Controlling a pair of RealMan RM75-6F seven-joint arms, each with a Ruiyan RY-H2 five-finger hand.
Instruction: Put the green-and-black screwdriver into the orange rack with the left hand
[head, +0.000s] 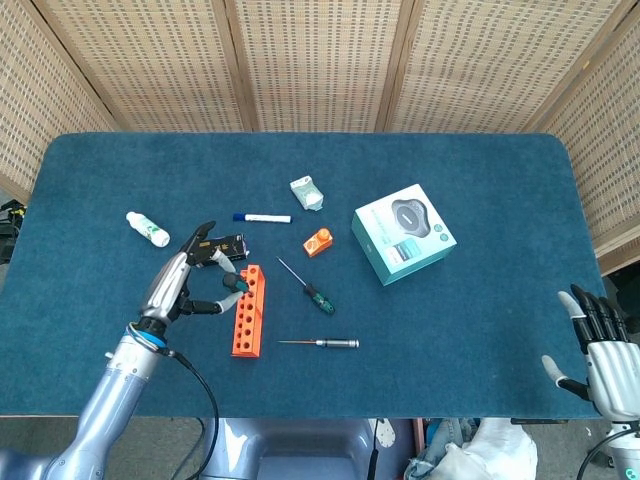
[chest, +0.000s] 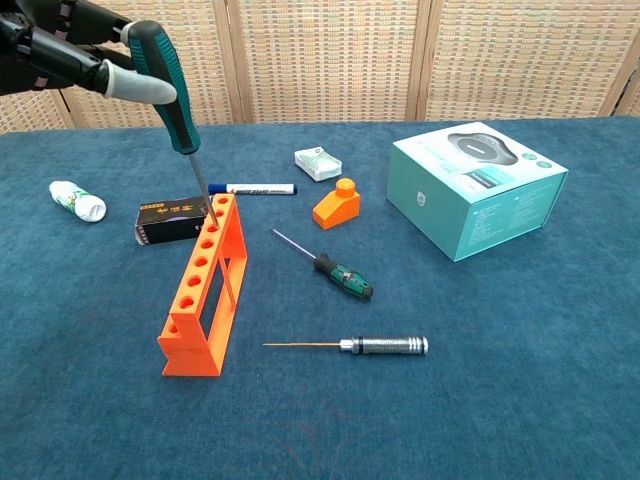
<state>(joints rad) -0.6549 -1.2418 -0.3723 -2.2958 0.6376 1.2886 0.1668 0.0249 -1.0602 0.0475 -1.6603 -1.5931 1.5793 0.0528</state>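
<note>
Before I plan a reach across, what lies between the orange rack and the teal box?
In the chest view, a small green-and-black screwdriver lies on the cloth between the orange rack and the teal box.

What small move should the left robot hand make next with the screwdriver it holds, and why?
Probably lower it straight down. The left robot hand holds the green-and-black screwdriver nearly upright, its tip at the far-end hole of the orange rack, with the shaft not yet seated.

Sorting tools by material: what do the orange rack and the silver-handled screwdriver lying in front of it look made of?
Orange rack: probably moulded or printed plastic, matte, uniform orange with no shine. Silver-handled screwdriver: handle looks like metal, bright silver with darker bands that may be knurling; its thin shaft looks like steel.
</note>
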